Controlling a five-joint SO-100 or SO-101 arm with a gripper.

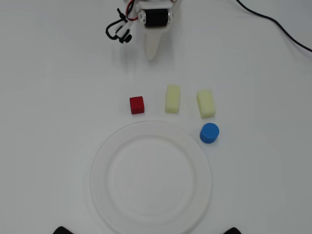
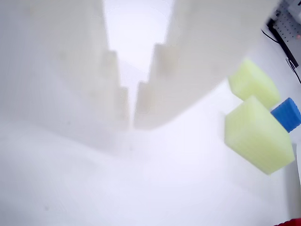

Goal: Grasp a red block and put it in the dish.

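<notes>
The red block [image 1: 137, 105] is a small cube that lies on the white table, just beyond the far left rim of the dish. Only a red sliver of it [image 2: 291, 222] shows at the bottom right corner of the wrist view. The dish [image 1: 100, 168] is a large round white plate, empty, at the near middle. My gripper [image 1: 152, 56] is at the top of the overhead view, well behind the block and slightly to its right. In the wrist view its white fingers [image 2: 130, 123] stand almost together with nothing between them.
Two pale yellow oblong blocks [image 1: 172, 99] [image 1: 206, 103] lie in a row to the right of the red block and also show in the wrist view [image 2: 256, 134] [image 2: 254, 84]. A blue cylinder [image 1: 209, 132] stands by the dish's right rim. A black cable [image 1: 273, 22] runs across the top right.
</notes>
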